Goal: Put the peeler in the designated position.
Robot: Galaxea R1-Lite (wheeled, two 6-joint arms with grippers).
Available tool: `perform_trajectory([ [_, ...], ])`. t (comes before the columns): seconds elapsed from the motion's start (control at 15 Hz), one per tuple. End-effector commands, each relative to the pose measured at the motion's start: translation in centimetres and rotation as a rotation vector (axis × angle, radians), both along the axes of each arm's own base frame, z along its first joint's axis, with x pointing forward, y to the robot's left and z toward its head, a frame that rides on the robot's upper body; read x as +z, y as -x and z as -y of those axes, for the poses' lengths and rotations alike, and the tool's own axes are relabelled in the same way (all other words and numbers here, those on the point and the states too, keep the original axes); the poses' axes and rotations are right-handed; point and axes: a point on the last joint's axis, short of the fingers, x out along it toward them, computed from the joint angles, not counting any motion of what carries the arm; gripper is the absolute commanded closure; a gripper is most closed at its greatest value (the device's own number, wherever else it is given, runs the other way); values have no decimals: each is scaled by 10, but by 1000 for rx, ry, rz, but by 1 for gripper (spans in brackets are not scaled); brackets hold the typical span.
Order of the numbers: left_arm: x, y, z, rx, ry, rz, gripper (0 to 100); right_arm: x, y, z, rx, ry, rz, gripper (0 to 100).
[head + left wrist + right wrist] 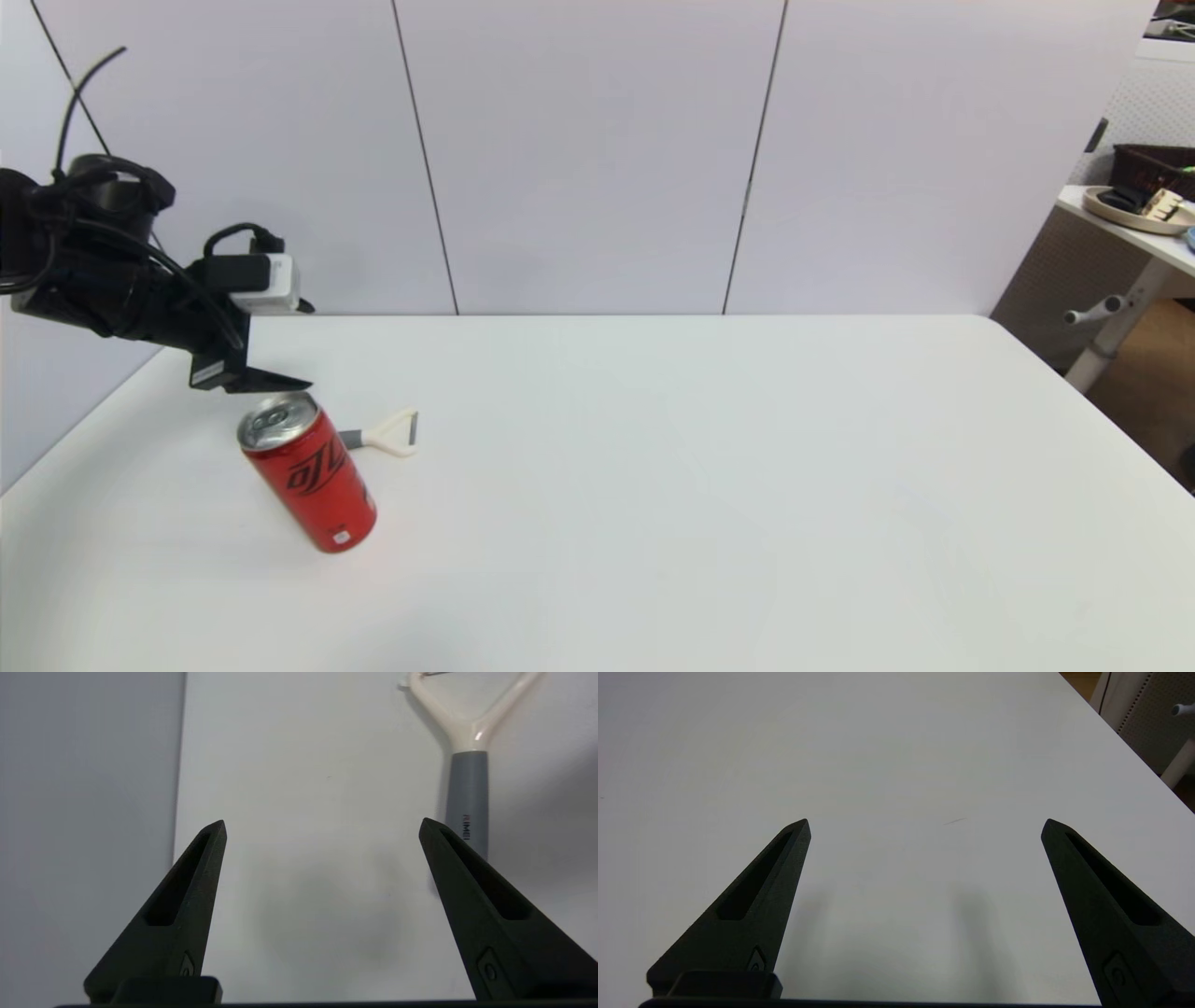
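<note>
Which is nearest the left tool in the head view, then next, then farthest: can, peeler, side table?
From the left tool:
1. Can, just below it in the picture.
2. Peeler, behind the can, rightward.
3. Side table, far right, off the white table.

Lighting evenly and brightly from overhead, casting soft shadows under the can [310, 483] and finger [752, 905], glinting on the peeler [467, 765], blurring nothing.
</note>
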Motion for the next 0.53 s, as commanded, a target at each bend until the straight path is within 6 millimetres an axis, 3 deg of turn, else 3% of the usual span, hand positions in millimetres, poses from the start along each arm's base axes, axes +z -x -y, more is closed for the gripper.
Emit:
perform_trajectory([
  [0.07,70,43,7,331,121,162,0,0,0,0,1,0,-1,0],
  [0.33,139,115,31,793,543,336,0,0,0,0,-1,0,-1,0],
  [0.53,147,161,35,878,755,358,0,0,0,0,1,0,-1,0],
])
